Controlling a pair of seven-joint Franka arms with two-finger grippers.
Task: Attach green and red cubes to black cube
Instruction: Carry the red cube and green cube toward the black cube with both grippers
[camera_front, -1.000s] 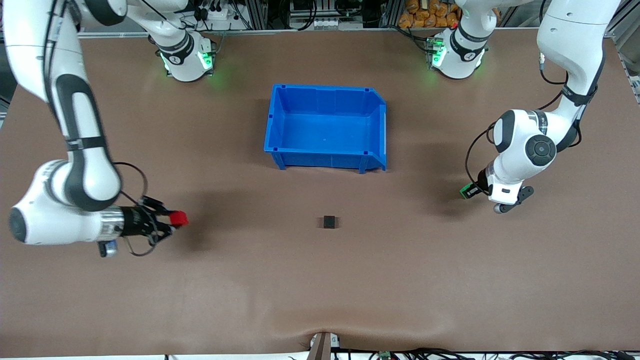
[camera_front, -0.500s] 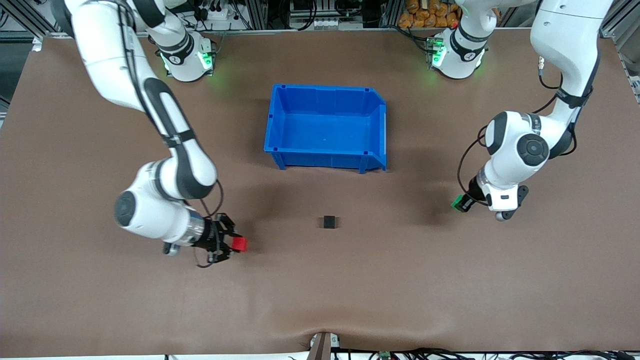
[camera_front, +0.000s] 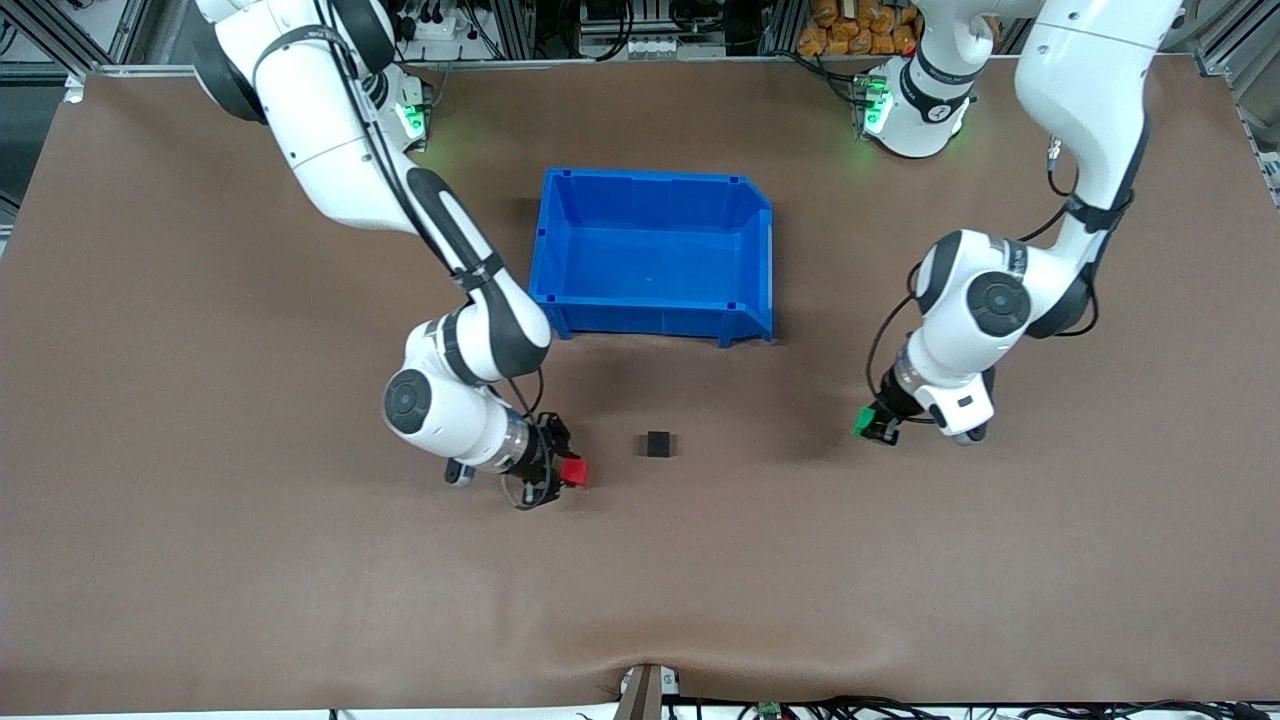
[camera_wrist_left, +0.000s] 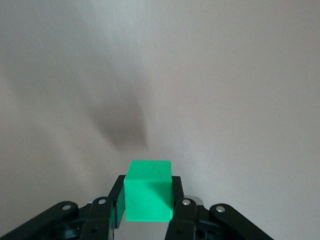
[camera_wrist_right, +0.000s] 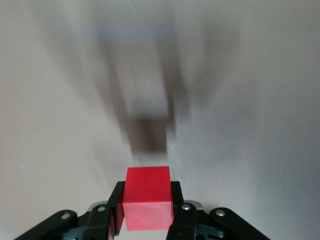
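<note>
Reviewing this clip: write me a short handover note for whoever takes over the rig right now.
Right gripper: shut on the red cube, over the table beside the black cube, toward the right arm's end.
Left gripper: shut on the green cube, over the table toward the left arm's end.
Black cube: alone on the table, nearer the front camera than the blue bin.
Done: both coloured cubes picked up.
Left: join each to the black cube.
</note>
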